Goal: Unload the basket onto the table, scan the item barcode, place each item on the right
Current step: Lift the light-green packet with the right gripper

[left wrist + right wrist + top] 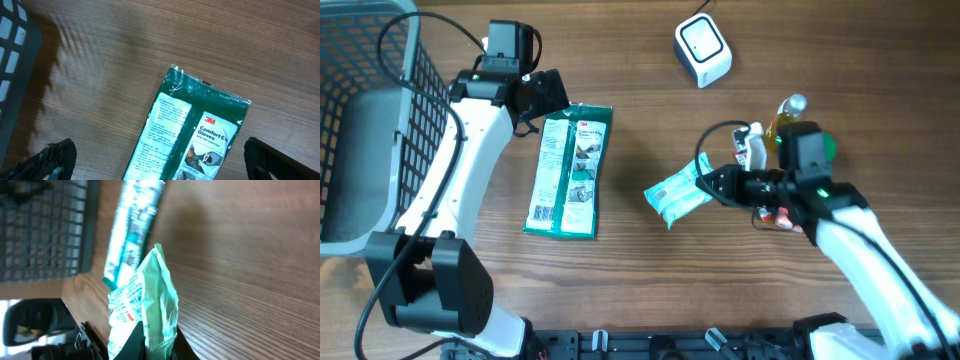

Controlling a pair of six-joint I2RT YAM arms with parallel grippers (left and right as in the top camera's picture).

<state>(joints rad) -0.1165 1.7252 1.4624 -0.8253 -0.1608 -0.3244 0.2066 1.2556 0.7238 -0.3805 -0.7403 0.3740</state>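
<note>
**Item: pale green packet, held**

I logged the pale green packet (677,193) pinched in the closed right pincer (712,183), jutting from its tips. The white scanner (702,49) sat well beyond the pincer. The left pincer (545,100) stood wide apart over the gloves pack (569,170).

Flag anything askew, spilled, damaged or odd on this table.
Nothing is spilled or broken. The only oddity is mild: the right pincer is shut on one end of a pale green packet, which bunches at the pinch. The 3M gloves pack lies flat near the open left pincer, and the white scanner sits apart, untouched.
</note>
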